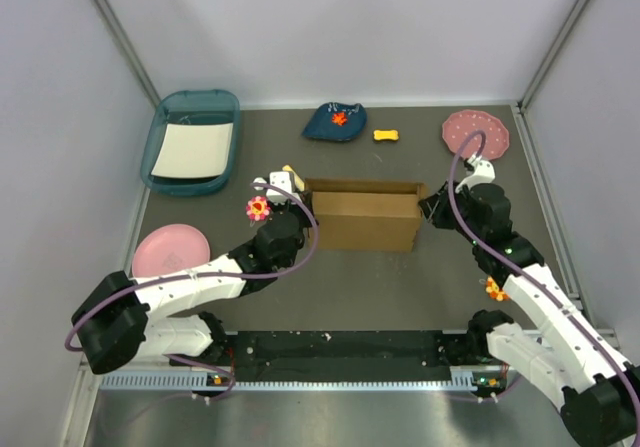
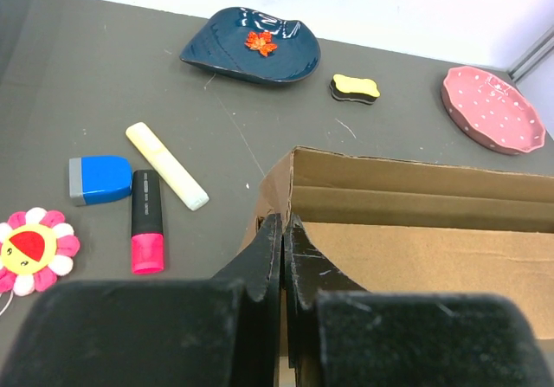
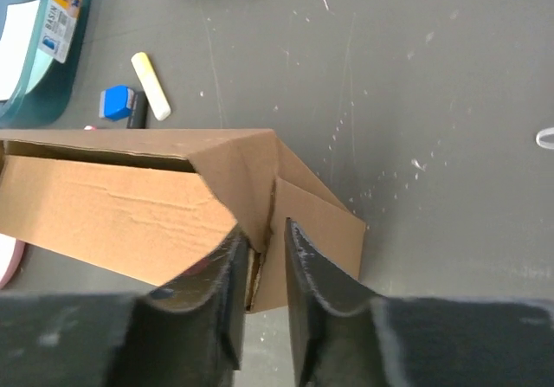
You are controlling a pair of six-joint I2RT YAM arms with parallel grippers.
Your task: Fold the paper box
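The dark grey table (image 1: 400,287), walled in white on three sides, has the paper box (image 1: 365,217) standing open-topped at its middle, bare surface along its near edge and more behind it up to the blue dish (image 1: 335,122). The left gripper (image 2: 283,257) is closed tight at the box's left end wall; whether it pinches cardboard I cannot tell, and markers (image 2: 147,222) lie just beside. The right gripper (image 3: 267,257) stands slightly parted astride the folded right end flap.

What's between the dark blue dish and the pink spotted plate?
A yellow bone-shaped block, between the blue dish and pink plate; the top view shows it.
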